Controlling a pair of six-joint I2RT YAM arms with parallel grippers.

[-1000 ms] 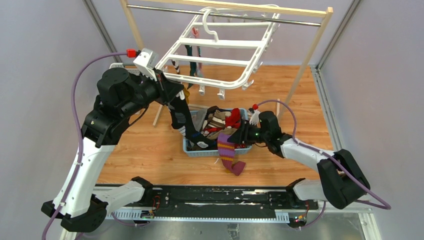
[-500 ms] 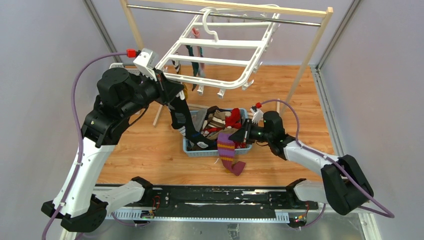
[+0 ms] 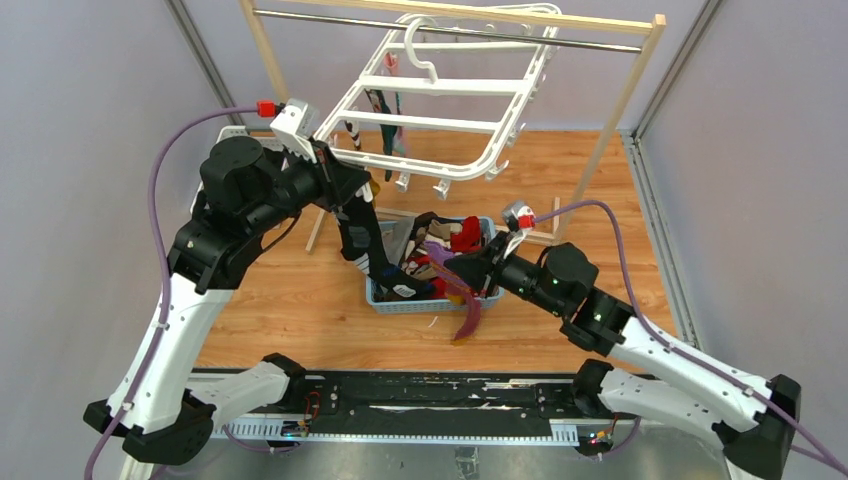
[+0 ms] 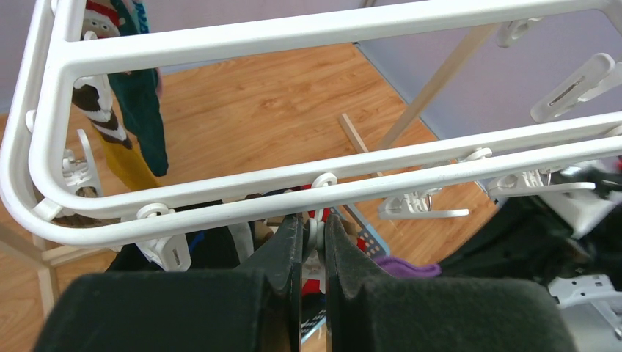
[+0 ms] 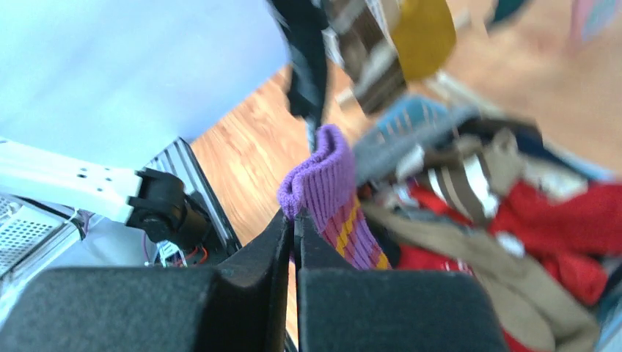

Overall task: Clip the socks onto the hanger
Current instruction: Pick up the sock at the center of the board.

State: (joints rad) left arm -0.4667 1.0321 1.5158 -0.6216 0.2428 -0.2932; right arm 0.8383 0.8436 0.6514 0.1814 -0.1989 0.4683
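Note:
The white hanger (image 3: 440, 88) hangs tilted from the rail, with a few socks (image 3: 385, 100) clipped at its far left. My left gripper (image 3: 350, 188) is at its near-left edge, shut on a small white clip (image 4: 314, 233) under the frame bar (image 4: 293, 202). A long dark sock (image 3: 358, 238) dangles just below it. My right gripper (image 3: 472, 268) is shut on the cuff of a purple striped sock (image 5: 334, 187), which hangs over the basket's front (image 3: 467, 308). More socks, red (image 3: 466, 233) and brown-and-cream, lie in the blue basket (image 3: 395, 298).
The wooden rack's right post (image 3: 620, 110) and metal rail (image 3: 450, 32) stand behind the basket. Several free clips (image 4: 422, 205) dangle along the hanger's near edge. Grey walls close in both sides. The black base rail (image 3: 430, 395) runs along the near edge.
My right arm has risen and stretched left over the basket, lifting the purple striped sock off the floor in front of it. My left gripper stays at the hanger's edge.

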